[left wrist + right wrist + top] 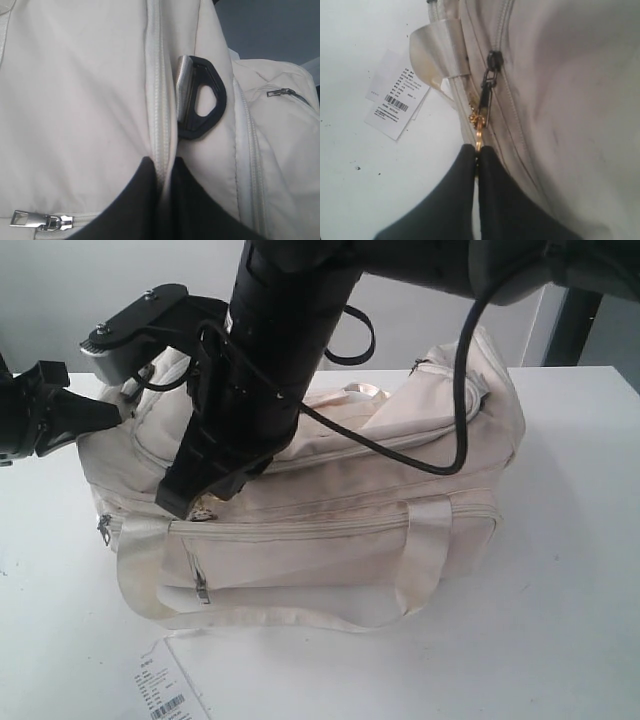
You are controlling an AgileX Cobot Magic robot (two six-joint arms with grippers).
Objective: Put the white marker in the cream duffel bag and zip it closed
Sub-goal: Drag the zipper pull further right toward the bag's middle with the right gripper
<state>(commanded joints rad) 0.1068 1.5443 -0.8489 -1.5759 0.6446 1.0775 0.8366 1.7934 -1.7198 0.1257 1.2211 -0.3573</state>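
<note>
– Two pincers to log. What's the right pincer [477, 150] doing?
– Narrow, tips clamped on the gold charm [479, 129] that hangs off the zip slider [493, 60]. The slider sits just ahead of the tips, on the cream duffel bag [560, 100].
– And the left pincer [161, 166]?
– Also pinched shut, but on nothing, resting against the bag along a zip seam. We see a black strap ring [202, 97] just beyond its tips, off to one side.
– Where's the white marker?
– We don't see it in any view, near neither pincer nor on the table [560, 620]. We guess it's inside the bag, can't confirm.
– Risks?
– The charm is slim and smooth, so we think it can slide out of the right tips on an angled pull. The bag is soft: if the left pinch slips, the whole bag drags after the right pincer instead of the zip running. Loose fabric could jam the slider. The cable [462, 420] drapes over the bag and could snag.
– Hidden stuff?
– The right arm [270, 350] covers most of the bag top in the exterior view, so we can't tell how much zip is unclosed. The left pincer is cut off at the frame edge there. The paper tag [395, 95] lies off to the side of the right pincer, print unreadable.
</note>
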